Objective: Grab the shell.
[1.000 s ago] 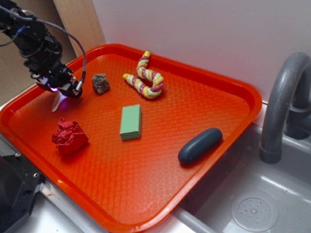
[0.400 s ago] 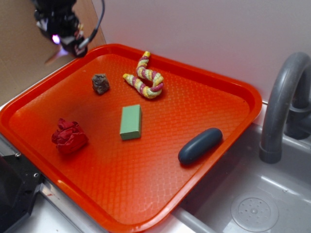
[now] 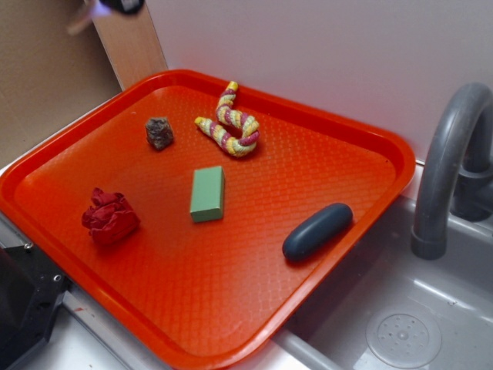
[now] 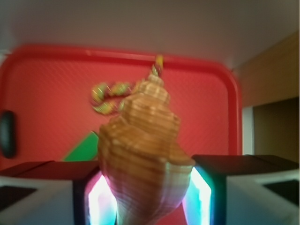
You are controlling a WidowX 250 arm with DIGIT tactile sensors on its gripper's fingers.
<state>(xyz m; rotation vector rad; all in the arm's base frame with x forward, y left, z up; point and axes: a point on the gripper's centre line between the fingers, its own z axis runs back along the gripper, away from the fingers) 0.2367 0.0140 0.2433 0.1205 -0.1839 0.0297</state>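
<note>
The shell (image 4: pixel 140 140), tan and cream with a ridged spiral top, fills the middle of the wrist view, held high above the orange tray (image 4: pixel 47 79). My gripper (image 4: pixel 145 197) is shut on the shell, whose lower body sits between the two glowing pads (image 4: pixel 101 199). In the exterior view only the gripper's tip (image 3: pixel 117 6) shows, at the top left corner above the tray's far left edge. A pale blur (image 3: pixel 80 21) beside it may be the shell's tail.
On the tray (image 3: pixel 370 139) lie a dark lumpy rock (image 3: pixel 159 132), a yellow-and-pink knitted twist (image 3: pixel 231 123), a green block (image 3: pixel 208 193), a crumpled red cloth (image 3: pixel 110 216) and a dark blue oblong (image 3: pixel 316 230). A grey faucet (image 3: pixel 451 154) and sink (image 3: pixel 400 331) are at right.
The gripper has risen from just above the tray's left side to the top left corner of the exterior view, almost out of frame. Nothing on the tray has moved.
</note>
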